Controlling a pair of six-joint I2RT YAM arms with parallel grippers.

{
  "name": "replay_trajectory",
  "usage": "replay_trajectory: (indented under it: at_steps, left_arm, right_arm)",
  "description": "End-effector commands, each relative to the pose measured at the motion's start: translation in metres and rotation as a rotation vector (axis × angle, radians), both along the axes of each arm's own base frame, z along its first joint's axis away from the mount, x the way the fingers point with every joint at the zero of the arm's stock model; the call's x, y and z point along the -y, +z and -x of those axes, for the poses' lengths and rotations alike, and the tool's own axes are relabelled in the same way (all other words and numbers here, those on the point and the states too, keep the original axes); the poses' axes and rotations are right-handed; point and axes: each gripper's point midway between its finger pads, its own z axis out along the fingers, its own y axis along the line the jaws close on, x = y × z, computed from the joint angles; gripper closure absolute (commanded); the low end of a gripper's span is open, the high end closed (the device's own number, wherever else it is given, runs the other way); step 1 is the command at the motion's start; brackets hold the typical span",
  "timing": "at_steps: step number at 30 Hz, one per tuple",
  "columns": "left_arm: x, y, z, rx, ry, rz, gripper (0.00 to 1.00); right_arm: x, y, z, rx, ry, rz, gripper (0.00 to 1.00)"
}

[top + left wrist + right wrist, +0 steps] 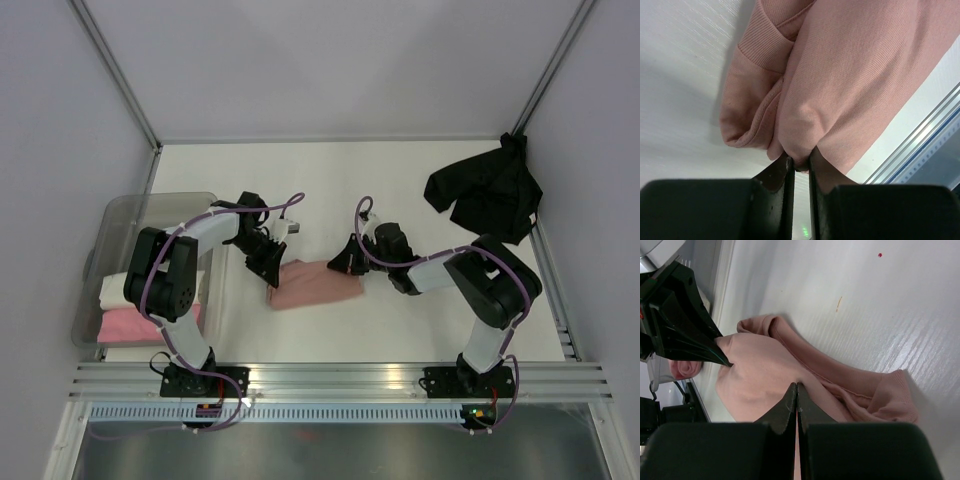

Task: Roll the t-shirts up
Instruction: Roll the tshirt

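Observation:
The salmon-pink t-shirt (315, 284) lies folded into a narrow band on the white table between the two arms. My left gripper (272, 268) is at its left end, shut on a fold of the cloth (802, 130). My right gripper (347, 262) is at its right end, jaws closed with no fabric between them. The left gripper's black fingers (710, 347) show in the right wrist view. The black t-shirt (487, 193) lies crumpled at the back right. A cream roll (120, 290) and a bright pink roll (135, 324) sit in the bin.
The translucent grey plastic bin (130, 215) stands at the left edge of the table. Metal frame rails (340, 378) run along the near edge. White walls enclose the table on three sides.

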Motion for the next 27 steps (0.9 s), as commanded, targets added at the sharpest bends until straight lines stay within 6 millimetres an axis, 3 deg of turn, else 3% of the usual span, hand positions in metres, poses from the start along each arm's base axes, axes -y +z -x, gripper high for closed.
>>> replay_trajectory:
  at_steps: [1,3,8,17,22,24,27]
  left_arm:
    - [-0.014,-0.004,-0.014,0.074,-0.043,-0.070,0.85]
    - [-0.014,-0.003,-0.015,0.077,-0.040,-0.072,0.81]
    - [-0.014,0.011,-0.025,0.115,-0.003,-0.082,0.60]
    - [0.000,0.055,-0.041,0.195,0.088,-0.011,0.57]
    - [0.007,0.101,-0.059,0.382,0.042,-0.011,0.56]
    - [0.018,0.114,-0.054,0.471,-0.064,-0.020,0.53]
    - [0.039,0.107,-0.027,0.522,-0.241,-0.049,0.46]
  right_arm:
    - [0.010,-0.017,-0.004,-0.009,-0.054,0.032,1.00]
    - [0.012,-0.024,-0.001,-0.020,-0.047,0.051,1.00]
    - [0.016,-0.033,-0.001,-0.028,-0.049,0.082,1.00]
    - [0.017,-0.033,-0.002,-0.012,-0.036,0.117,1.00]
    - [0.019,-0.031,-0.003,-0.010,-0.045,0.123,1.00]
    - [0.019,-0.030,-0.004,-0.010,-0.049,0.124,1.00]
    - [0.019,-0.031,-0.003,-0.011,-0.055,0.125,1.00]
